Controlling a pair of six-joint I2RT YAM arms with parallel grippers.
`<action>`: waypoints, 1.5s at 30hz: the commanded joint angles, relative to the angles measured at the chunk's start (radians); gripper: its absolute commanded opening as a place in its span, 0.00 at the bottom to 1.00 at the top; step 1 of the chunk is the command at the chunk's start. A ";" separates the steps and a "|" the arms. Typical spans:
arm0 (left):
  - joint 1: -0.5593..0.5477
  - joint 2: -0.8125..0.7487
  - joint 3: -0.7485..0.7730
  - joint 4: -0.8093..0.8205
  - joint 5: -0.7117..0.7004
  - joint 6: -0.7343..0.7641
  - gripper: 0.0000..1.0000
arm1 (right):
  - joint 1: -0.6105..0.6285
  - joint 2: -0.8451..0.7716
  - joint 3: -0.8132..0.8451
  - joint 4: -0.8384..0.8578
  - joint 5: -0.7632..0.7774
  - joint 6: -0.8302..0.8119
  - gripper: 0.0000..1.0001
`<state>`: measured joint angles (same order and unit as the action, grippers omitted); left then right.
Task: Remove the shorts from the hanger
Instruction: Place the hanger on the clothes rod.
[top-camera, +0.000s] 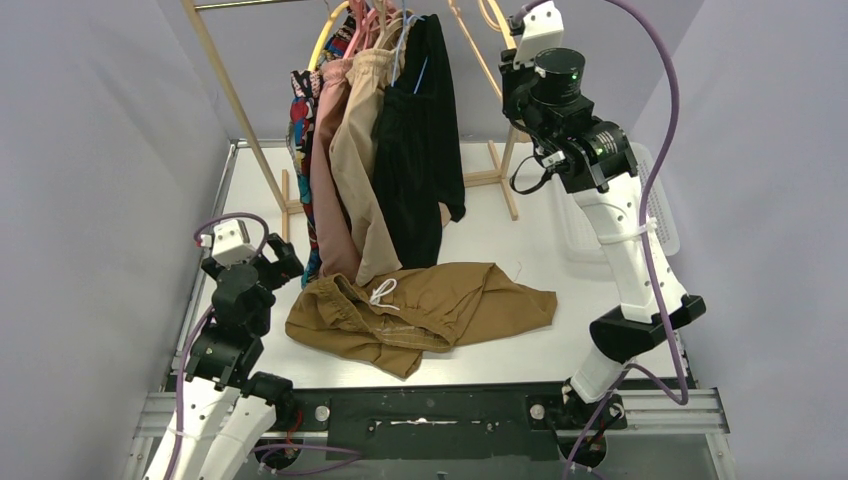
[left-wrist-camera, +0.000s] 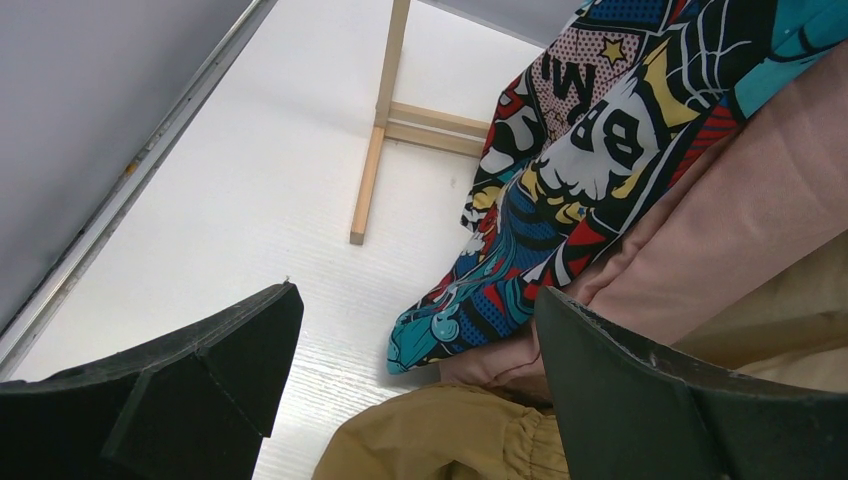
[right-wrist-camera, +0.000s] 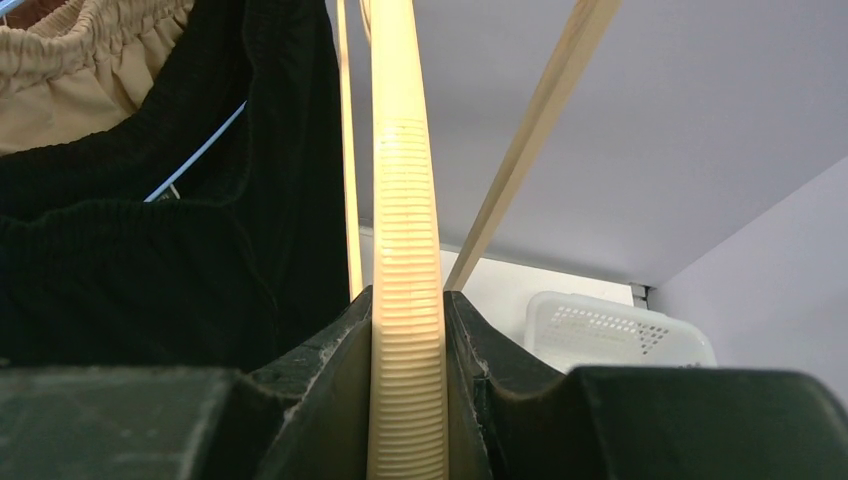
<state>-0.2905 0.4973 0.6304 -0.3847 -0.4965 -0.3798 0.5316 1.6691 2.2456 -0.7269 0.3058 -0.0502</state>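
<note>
Mustard-brown shorts (top-camera: 430, 315) lie crumpled on the table, off any hanger. On the rack hang black shorts (top-camera: 420, 150), beige shorts (top-camera: 358, 150), dusty pink shorts (top-camera: 328, 200) and comic-print shorts (top-camera: 300, 120). My right gripper (right-wrist-camera: 408, 310) is raised beside the black shorts (right-wrist-camera: 150, 270) and is shut on a cream ribbed hanger (right-wrist-camera: 405, 200). My left gripper (left-wrist-camera: 415, 300) stands open and low at the table's left, with the mustard shorts (left-wrist-camera: 430, 435) and the comic-print hem (left-wrist-camera: 600, 150) just ahead of its fingers.
The wooden rack (top-camera: 235, 100) stands at the back, both feet (left-wrist-camera: 375, 150) resting on the white table. A white perforated basket (top-camera: 660, 215) sits at the right edge. Grey walls close in both sides.
</note>
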 joint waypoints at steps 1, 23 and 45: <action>0.007 -0.007 0.005 0.056 0.008 0.025 0.88 | -0.004 0.046 0.102 0.015 0.033 -0.031 0.00; 0.007 -0.001 0.003 0.057 0.023 0.038 0.88 | -0.025 -0.025 0.018 0.078 0.010 -0.004 0.00; 0.012 0.004 0.003 0.059 0.031 0.041 0.88 | -0.036 0.095 0.209 0.015 0.009 -0.033 0.00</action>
<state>-0.2859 0.5014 0.6281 -0.3843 -0.4812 -0.3546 0.5034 1.7916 2.3943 -0.7647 0.2974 -0.0608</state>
